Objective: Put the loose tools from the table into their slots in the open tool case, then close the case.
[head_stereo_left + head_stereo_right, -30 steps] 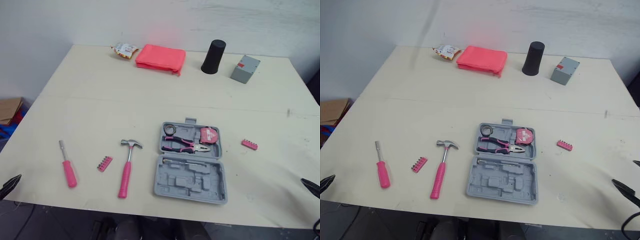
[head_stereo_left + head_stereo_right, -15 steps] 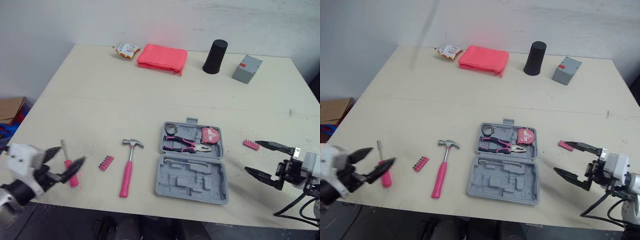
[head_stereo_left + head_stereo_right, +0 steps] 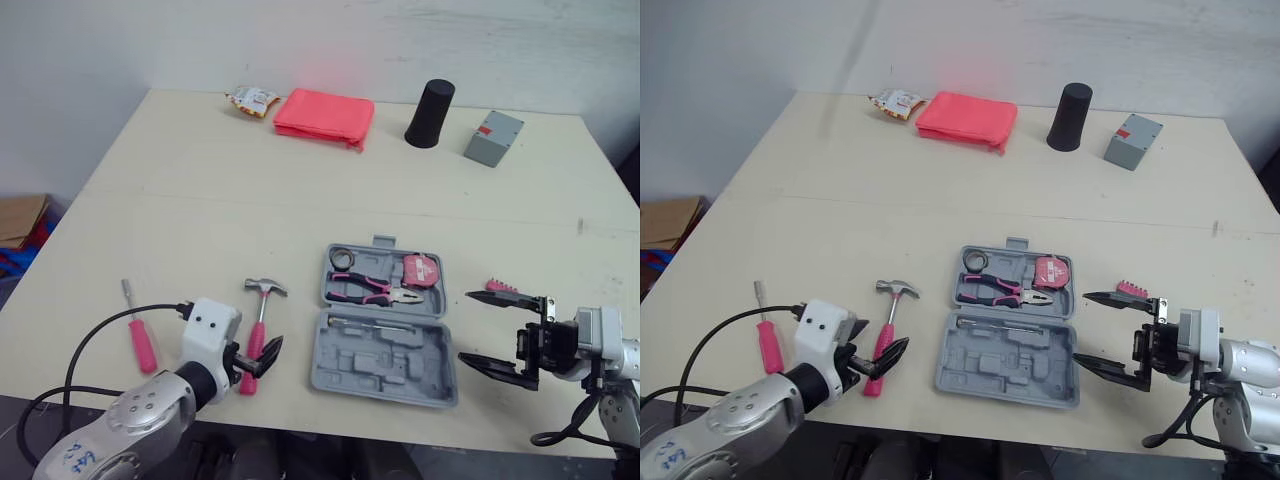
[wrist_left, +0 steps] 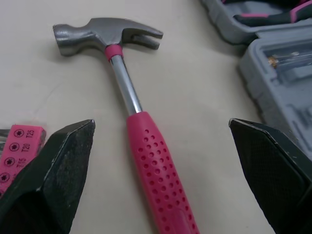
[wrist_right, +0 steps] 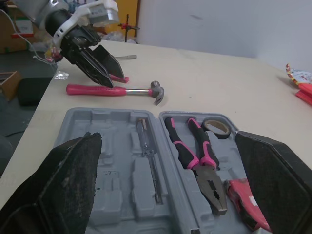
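Note:
The grey tool case (image 3: 382, 352) lies open near the table's front edge, with pliers (image 3: 372, 289), a tape measure (image 3: 421, 271) and a tape roll in its far half. A pink hammer (image 3: 257, 318) lies left of it, a pink screwdriver (image 3: 138, 335) further left. My left gripper (image 4: 162, 124) is open, its fingers either side of the hammer's pink handle (image 4: 158, 175), and a pink bit holder (image 4: 19, 146) lies beside it. My right gripper (image 3: 466, 326) is open at the case's right edge. A second pink bit holder (image 3: 1130, 290) lies just behind its upper finger.
Along the table's far edge stand a pink pouch (image 3: 323, 116), a black cup (image 3: 429, 99), a grey box (image 3: 492, 137) and a snack packet (image 3: 250, 99). A cardboard box (image 3: 20, 215) sits on the floor off the left edge.
My left gripper has moved right, from the screwdriver to the hammer's handle. My right gripper has moved left to the case's right edge. Both stay open.

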